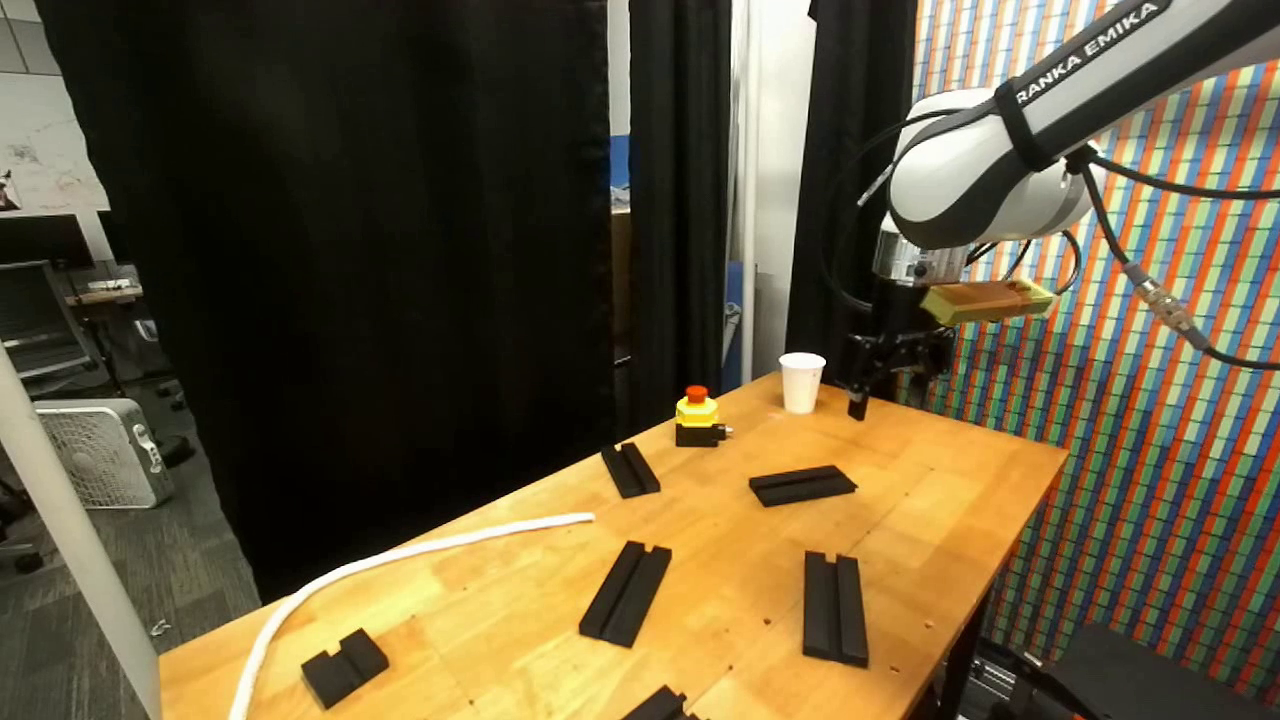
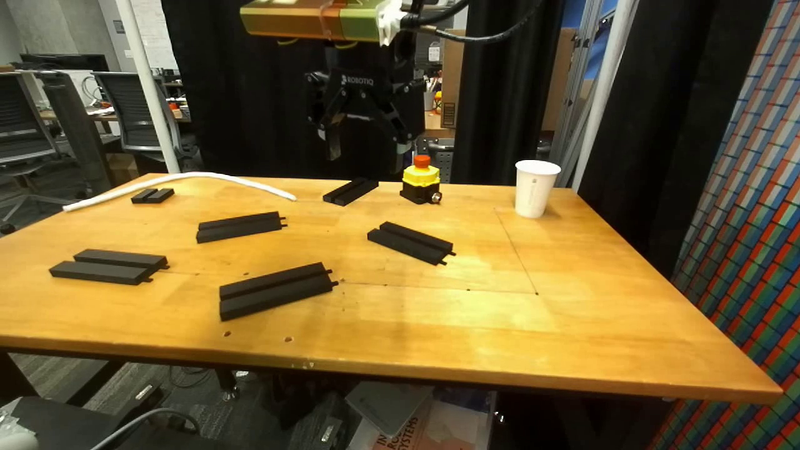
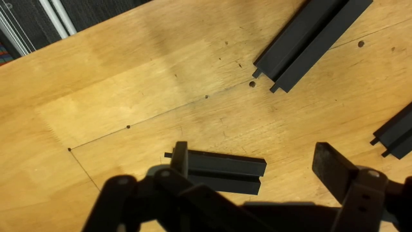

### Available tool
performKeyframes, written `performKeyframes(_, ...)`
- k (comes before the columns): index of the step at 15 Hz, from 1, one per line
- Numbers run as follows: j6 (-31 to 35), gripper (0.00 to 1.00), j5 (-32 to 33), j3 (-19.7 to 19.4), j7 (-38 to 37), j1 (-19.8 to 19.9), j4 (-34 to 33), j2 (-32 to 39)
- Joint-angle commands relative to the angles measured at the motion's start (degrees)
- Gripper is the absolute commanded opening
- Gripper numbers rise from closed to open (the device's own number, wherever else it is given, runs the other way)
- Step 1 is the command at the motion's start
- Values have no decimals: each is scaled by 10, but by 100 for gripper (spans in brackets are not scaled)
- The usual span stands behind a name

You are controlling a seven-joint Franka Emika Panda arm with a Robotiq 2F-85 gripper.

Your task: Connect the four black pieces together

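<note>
My Robotiq gripper [image 2: 367, 153] hovers with jaws spread wide; below it, four longer grooved black bars [image 2: 278, 298] lie apart on a wooden table [image 2: 594, 319].

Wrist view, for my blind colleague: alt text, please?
Open, empty gripper above a wooden table, partly hiding a grooved black bar. A second bar at upper right and a third bar at the right edge lie apart, both cropped.
</note>
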State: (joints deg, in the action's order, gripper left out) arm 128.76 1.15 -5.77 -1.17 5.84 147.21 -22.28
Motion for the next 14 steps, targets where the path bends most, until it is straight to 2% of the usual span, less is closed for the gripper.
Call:
performKeyframes(1, 8, 100, -15, 13, -63, 6, -14, 22)
performKeyframes(7, 49, 100, -70, 68, -275, -10, -64, 108)
performKeyframes(10, 100, 100, -81, 109, -373, -34, -116, 194)
performKeyframes(12, 129, 100, -68, 123, -423, -55, -157, 255)
performKeyframes(14, 129, 100, -65, 125, -460, -80, -212, 320)
